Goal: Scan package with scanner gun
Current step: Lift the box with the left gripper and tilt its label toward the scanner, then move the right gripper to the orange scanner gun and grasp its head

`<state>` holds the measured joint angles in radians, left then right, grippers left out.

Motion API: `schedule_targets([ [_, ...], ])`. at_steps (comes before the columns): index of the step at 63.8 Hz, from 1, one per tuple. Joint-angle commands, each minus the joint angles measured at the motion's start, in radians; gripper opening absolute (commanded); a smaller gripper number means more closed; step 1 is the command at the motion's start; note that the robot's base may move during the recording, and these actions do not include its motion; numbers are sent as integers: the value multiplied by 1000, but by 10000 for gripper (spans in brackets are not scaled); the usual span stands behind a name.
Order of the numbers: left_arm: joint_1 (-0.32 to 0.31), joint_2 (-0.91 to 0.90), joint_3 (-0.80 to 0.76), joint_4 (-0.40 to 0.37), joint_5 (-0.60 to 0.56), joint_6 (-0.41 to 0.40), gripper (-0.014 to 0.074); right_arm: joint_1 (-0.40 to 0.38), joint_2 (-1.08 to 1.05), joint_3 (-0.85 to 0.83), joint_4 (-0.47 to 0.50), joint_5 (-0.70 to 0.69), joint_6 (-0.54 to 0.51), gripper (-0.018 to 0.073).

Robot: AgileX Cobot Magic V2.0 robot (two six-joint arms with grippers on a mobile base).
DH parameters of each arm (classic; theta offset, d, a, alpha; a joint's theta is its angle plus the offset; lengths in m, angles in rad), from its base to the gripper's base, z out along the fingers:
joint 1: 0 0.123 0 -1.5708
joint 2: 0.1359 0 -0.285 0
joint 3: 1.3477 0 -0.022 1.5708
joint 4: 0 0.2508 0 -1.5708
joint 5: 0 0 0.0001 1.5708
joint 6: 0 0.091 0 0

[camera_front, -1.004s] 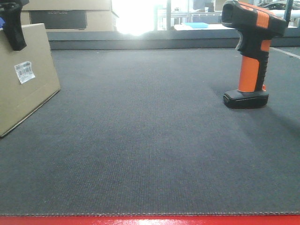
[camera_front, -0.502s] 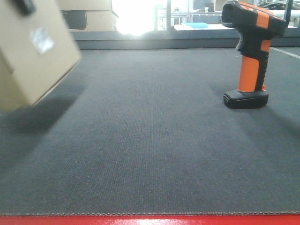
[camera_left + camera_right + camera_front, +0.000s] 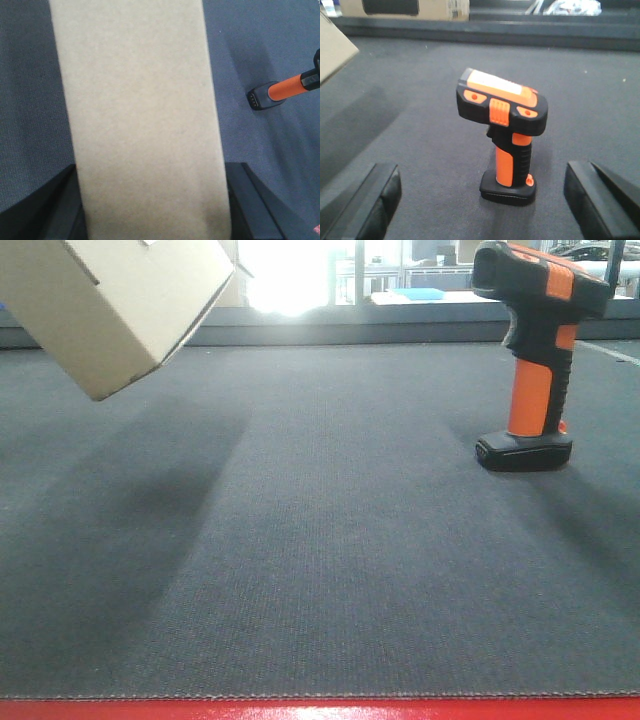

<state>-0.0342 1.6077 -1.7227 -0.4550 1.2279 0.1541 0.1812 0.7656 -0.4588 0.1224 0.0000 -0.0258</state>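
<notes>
The package [image 3: 120,300], a plain tan cardboard box, hangs tilted in the air at the upper left of the front view, with its shadow on the mat below. It fills the middle of the left wrist view [image 3: 140,110], where my left gripper [image 3: 156,167] is shut on its two sides. One dark finger [image 3: 50,210] shows on each side of it. The orange and black scanner gun [image 3: 535,360] stands upright on its base at the right. My right gripper [image 3: 481,170] is open just in front of the scanner gun [image 3: 505,135] and touches nothing. A corner of the package [image 3: 332,50] shows at the far left there.
A dark grey mat [image 3: 320,540] covers the table, with a red strip [image 3: 320,710] along its near edge. A low ledge [image 3: 400,332] runs along the far side. Behind it stands a bigger cardboard box with a dark panel [image 3: 405,7].
The package has left the mat and gone up and to the right, tipping as it rose. Its white label has turned out of sight. The scanner gun has not moved.
</notes>
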Motion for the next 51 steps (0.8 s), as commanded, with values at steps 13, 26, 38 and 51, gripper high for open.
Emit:
schedule_targets([
  [13, 1, -2, -4, -26, -7, -7, -111, 3, 265, 2, 13, -256, 0, 569],
  [26, 1, -2, -4, -26, -7, -7, -111, 3, 383, 37, 128, -431, 0, 542],
  [38, 1, -2, -4, -26, -7, -7, -111, 3, 458, 134, 126, -670, 0, 484],
  [51, 1, -2, -4, -26, -7, -7, -111, 3, 563, 152, 96, -854, 0, 490],
])
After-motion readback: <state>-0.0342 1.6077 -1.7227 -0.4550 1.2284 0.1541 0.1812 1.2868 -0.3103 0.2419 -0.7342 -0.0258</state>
